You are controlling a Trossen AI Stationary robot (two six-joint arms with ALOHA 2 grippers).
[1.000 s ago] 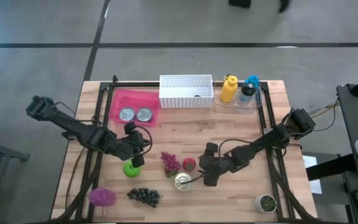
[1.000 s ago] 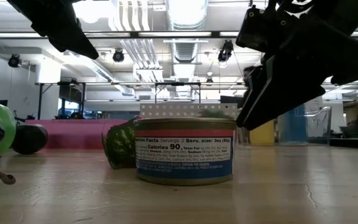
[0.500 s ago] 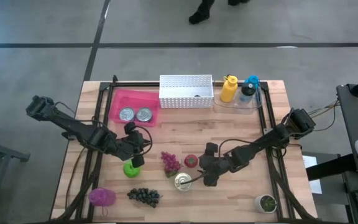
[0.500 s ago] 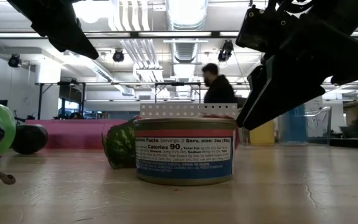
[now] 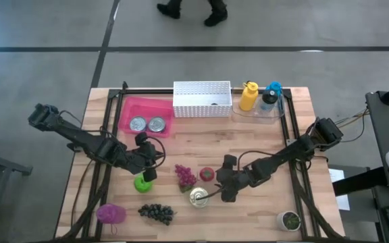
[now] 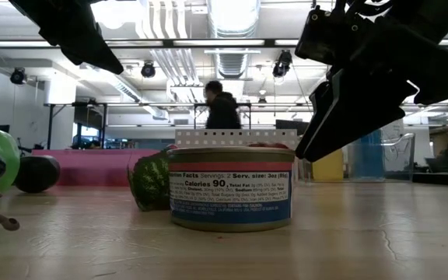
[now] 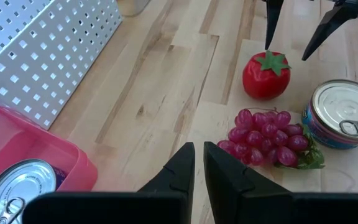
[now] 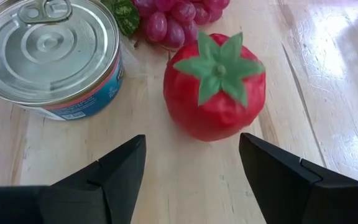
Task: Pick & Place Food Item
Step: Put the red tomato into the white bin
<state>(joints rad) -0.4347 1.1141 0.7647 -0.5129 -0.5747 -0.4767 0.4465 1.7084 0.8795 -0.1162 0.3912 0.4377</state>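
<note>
A red tomato [image 8: 215, 87] with a green stalk rests on the wooden table [image 5: 262, 138] near the middle. My right gripper [image 5: 219, 183] stands open just to its right; the fingertips sit a little short of the tomato, one toward each side, touching nothing. A tin can [image 8: 48, 53] stands beside the tomato, and red grapes [image 7: 266, 134] lie to its left. My left gripper [image 5: 148, 173] hovers shut and holding nothing over a green fruit [image 5: 142, 183], left of the grapes.
A pink tray [image 5: 128, 108] with two cans, a white perforated basket [image 5: 202, 99], and yellow [image 5: 248, 96] and blue [image 5: 271, 94] bottles line the far edge. Black grapes [image 5: 156, 212], a purple item [image 5: 111, 214] and a small pot [image 5: 290, 220] lie near the front.
</note>
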